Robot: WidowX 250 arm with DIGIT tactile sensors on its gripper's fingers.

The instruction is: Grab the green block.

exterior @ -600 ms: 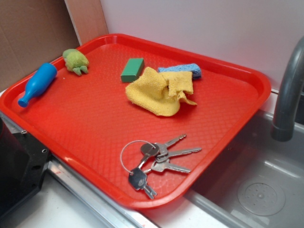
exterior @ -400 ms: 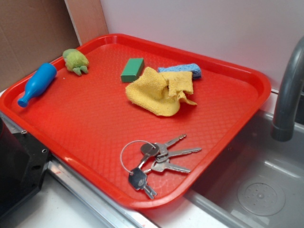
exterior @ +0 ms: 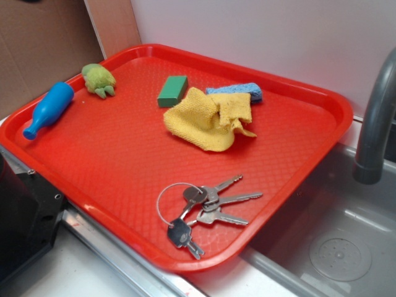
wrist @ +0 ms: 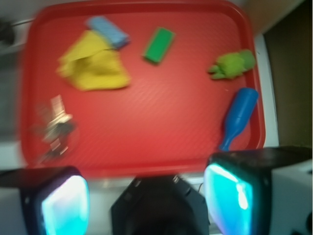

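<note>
The green block (exterior: 172, 91) lies flat near the back of the red tray (exterior: 297, 179), just left of a crumpled yellow cloth (exterior: 210, 119). The wrist view looks down from high above and shows the green block (wrist: 159, 44) near the top, with nothing on it. My gripper (wrist: 151, 200) hangs well short of the tray's near rim, its two fingers wide apart with nothing between them. The arm itself is out of the exterior view. The wrist picture is blurred.
A blue sponge (exterior: 238, 91) sits behind the cloth. A fuzzy light-green plush toy (exterior: 98, 79) and a blue bottle (exterior: 49, 109) lie at the tray's left. A bunch of keys (exterior: 201, 207) lies near the front. A sink basin (exterior: 340, 247) and grey faucet (exterior: 377, 117) are at the right.
</note>
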